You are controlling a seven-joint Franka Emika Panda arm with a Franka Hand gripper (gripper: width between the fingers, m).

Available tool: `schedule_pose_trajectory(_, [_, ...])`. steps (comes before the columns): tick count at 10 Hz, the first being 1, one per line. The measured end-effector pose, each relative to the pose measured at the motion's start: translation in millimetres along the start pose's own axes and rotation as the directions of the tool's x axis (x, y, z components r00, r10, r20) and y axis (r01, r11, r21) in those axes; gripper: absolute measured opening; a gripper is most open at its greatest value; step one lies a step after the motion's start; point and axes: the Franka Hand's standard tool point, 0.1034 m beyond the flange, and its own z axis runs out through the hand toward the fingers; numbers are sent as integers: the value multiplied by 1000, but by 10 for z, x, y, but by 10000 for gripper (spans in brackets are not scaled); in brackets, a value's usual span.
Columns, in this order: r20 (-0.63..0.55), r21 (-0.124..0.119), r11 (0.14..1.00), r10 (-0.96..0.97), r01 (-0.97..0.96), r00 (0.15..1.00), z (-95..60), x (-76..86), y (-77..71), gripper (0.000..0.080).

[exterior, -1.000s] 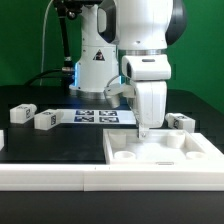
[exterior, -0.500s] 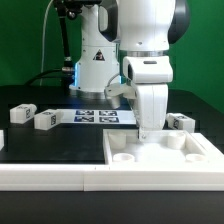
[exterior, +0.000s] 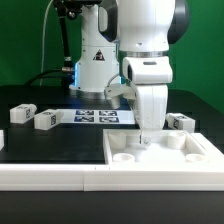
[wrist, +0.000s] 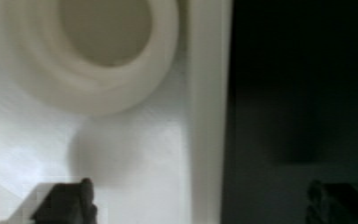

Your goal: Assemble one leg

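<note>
Three small white legs with tag marks lie on the black table: two at the exterior view's left [exterior: 22, 113] [exterior: 44, 119] and one at its right [exterior: 180, 122]. My gripper [exterior: 146, 136] points straight down over the far edge of the large white slab [exterior: 160, 158], far from all of them. In the wrist view the gripper [wrist: 204, 205] is open and empty. Its dark fingertips [wrist: 64, 203] stand wide apart, one over the slab [wrist: 131, 140] and the other over the black table. A round corner socket [wrist: 87, 45] of the slab lies close by.
The marker board [exterior: 100, 116] lies flat behind the slab near the robot's base. A white rail [exterior: 60, 176] runs along the table's front edge. A small white piece [exterior: 2, 140] shows at the exterior view's left edge.
My gripper has opened over the slab's far edge. The slab has moved slightly towards the front rail.
</note>
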Motion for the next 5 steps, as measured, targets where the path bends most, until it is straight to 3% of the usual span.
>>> schedule_pose_trajectory(1, [0, 0, 1000, 0, 0, 1000, 0, 0, 0, 633])
schedule_pose_trajectory(3, [1, -2, 1000, 7, -7, 1000, -20, 16, -3, 645])
schedule_pose_trajectory(5, [13, -27, 999, 38, -37, 999, -307, 161, -70, 648])
